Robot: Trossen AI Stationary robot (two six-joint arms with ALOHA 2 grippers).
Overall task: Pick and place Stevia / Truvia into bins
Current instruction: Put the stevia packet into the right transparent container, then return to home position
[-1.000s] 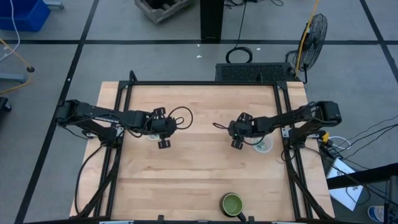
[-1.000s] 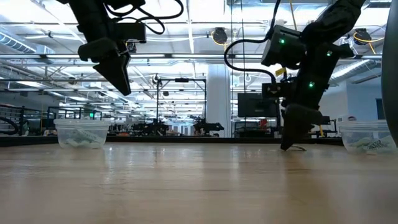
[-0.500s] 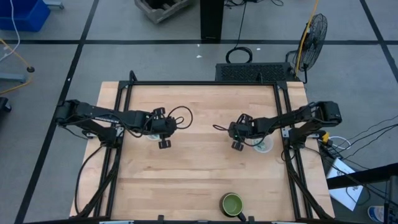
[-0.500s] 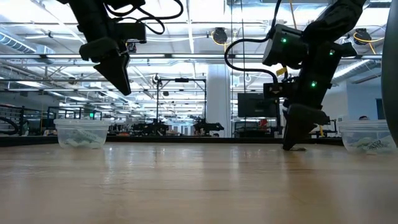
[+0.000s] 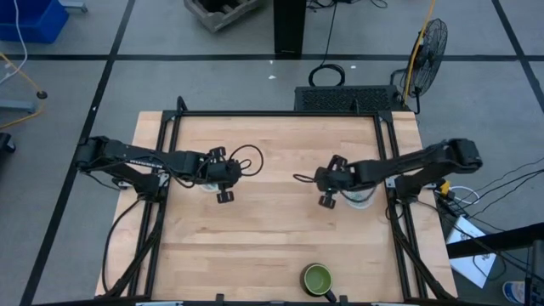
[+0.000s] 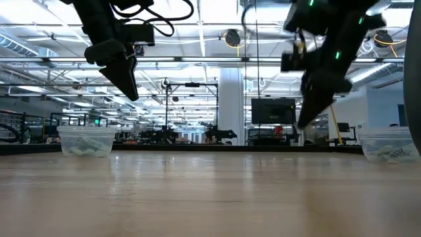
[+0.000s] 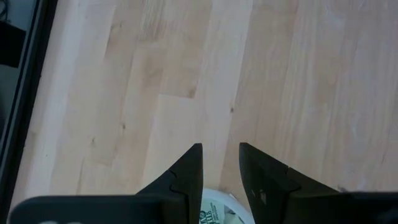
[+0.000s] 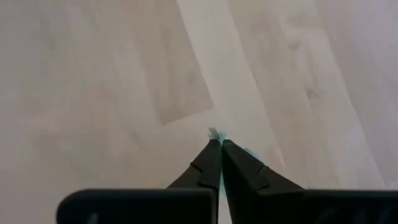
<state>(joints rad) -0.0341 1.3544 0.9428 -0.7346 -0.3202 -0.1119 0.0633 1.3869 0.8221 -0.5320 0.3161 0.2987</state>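
Note:
My right gripper (image 8: 219, 142) is shut on a small pale Stevia sachet (image 8: 215, 132), of which only a corner shows past the fingertips. It hangs above the table (image 6: 210, 191), left of the right bin (image 6: 389, 143), a translucent cup with sachets inside. In the high view it is just left of that bin (image 5: 359, 199). My left gripper (image 7: 220, 149) hovers open over the left bin (image 6: 85, 140), with nothing between its fingers. That bin's rim (image 7: 214, 211) shows behind the fingers in the left wrist view. My right gripper pinches the sachet between its two fingertips, and a pale corner (image 8: 215, 132) pokes out beyond them. The fingers slant down from above. The sachet is lifted clear of the table; the fingers hide the rest of it.
A green dark-rimmed mug (image 5: 317, 277) stands near the table's near edge, right of the middle. Black frame rails (image 5: 161, 170) run along the left and right sides of the table. Bare wood lies between the two arms.
My right gripper has risen from the table top, where its fingertips stood at a sachet, and shifted a little toward the right bin. The sachet no longer lies on the wood.

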